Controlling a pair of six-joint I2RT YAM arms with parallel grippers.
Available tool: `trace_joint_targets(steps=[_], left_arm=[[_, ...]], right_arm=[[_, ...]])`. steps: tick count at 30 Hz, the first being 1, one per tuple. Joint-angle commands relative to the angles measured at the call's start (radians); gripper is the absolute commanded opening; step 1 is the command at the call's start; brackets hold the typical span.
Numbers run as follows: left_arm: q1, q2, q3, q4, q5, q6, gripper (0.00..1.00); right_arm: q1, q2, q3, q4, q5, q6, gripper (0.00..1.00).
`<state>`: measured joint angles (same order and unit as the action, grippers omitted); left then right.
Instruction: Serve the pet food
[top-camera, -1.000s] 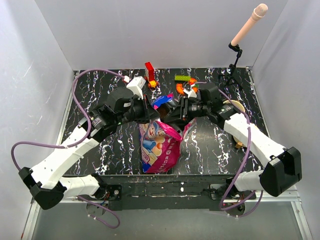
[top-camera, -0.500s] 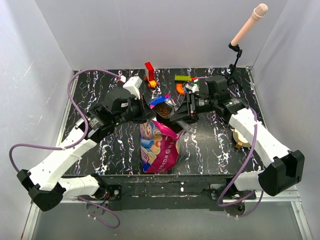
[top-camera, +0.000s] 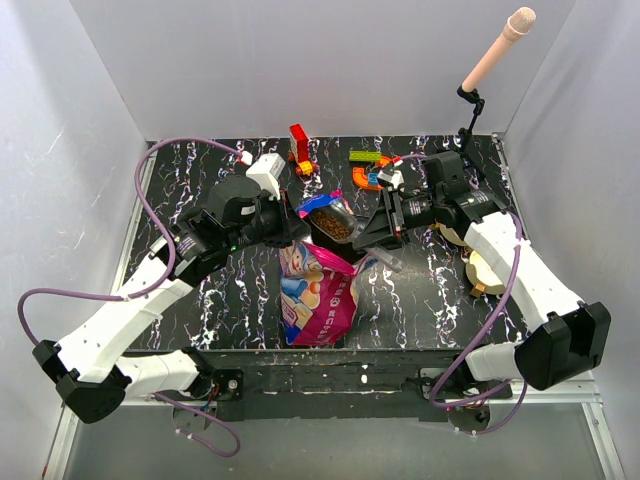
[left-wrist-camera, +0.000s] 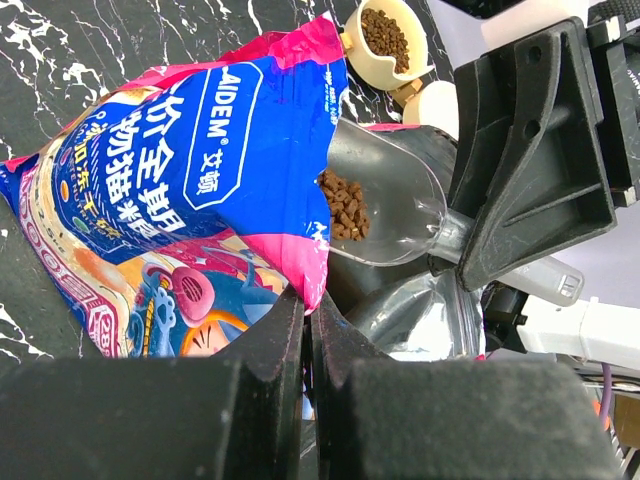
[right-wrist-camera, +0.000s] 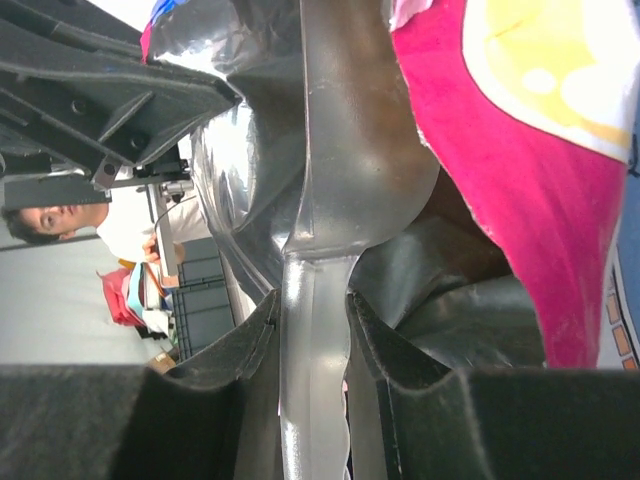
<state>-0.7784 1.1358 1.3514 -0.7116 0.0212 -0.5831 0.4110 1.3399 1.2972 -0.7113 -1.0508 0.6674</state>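
The glossy pink, white and blue bag (top-camera: 320, 300) lies at the table's middle with its mouth raised. My left gripper (top-camera: 296, 228) is shut on the bag's pink top edge (left-wrist-camera: 318, 285) and holds it open. My right gripper (top-camera: 386, 236) is shut on the handle (right-wrist-camera: 315, 330) of a clear plastic scoop (left-wrist-camera: 385, 205). The scoop sits at the bag's mouth with dark-brown kibble (left-wrist-camera: 345, 205) in it, which also shows in the top view (top-camera: 336, 228). A cream bowl (left-wrist-camera: 390, 35) with kibble in it stands beyond the bag.
Colourful toy blocks stand at the back: a red one (top-camera: 298, 140), a green and yellow one (top-camera: 366, 157), an orange and blue one (top-camera: 366, 178). A microphone on a stand (top-camera: 470, 105) is at the back right. A beige dish (top-camera: 487, 270) lies under my right arm.
My right gripper has drawn back to the right and lifted the scoop out of the bag, now with kibble in it. My left gripper still holds the bag's edge.
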Motion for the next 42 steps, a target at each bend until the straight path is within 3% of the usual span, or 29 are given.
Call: trace_joint_targets(steps=[1, 7, 10, 15, 19, 24, 28, 35, 42], left_arm=[[0.001, -0.041, 0.052, 0.103, 0.016, 0.022, 0.0], [0.001, -0.048, 0.048, 0.116, 0.013, 0.034, 0.0], [0.001, -0.027, 0.054, 0.115, 0.034, 0.043, 0.0], [0.001, 0.048, 0.049, 0.198, 0.13, -0.006, 0.0], [0.001, 0.119, 0.049, 0.264, 0.17, -0.047, 0.0], [0.001, 0.222, 0.063, 0.316, 0.253, -0.115, 0.0], [-0.001, 0.251, 0.026, 0.354, 0.263, -0.184, 0.0], [-0.001, 0.298, -0.006, 0.354, 0.257, -0.248, 0.0], [-0.001, 0.39, 0.011, 0.339, 0.214, -0.267, 0.0]], right_arm=[[-0.006, -0.053, -0.084, 0.177, -0.089, 0.029, 0.01], [-0.015, -0.047, -0.067, 0.006, -0.019, -0.084, 0.01], [-0.014, 0.017, 0.04, -0.213, 0.105, -0.196, 0.01], [-0.014, 0.045, 0.06, -0.305, 0.221, -0.187, 0.01], [-0.014, 0.1, 0.099, -0.517, 0.377, -0.276, 0.01], [-0.014, 0.169, 0.099, -0.592, 0.514, -0.316, 0.01], [-0.014, 0.258, 0.111, -0.583, 0.59, -0.324, 0.01], [0.034, 0.433, 0.168, -0.505, 0.587, -0.313, 0.01], [0.17, 0.674, 0.232, -0.262, 0.511, -0.204, 0.01]])
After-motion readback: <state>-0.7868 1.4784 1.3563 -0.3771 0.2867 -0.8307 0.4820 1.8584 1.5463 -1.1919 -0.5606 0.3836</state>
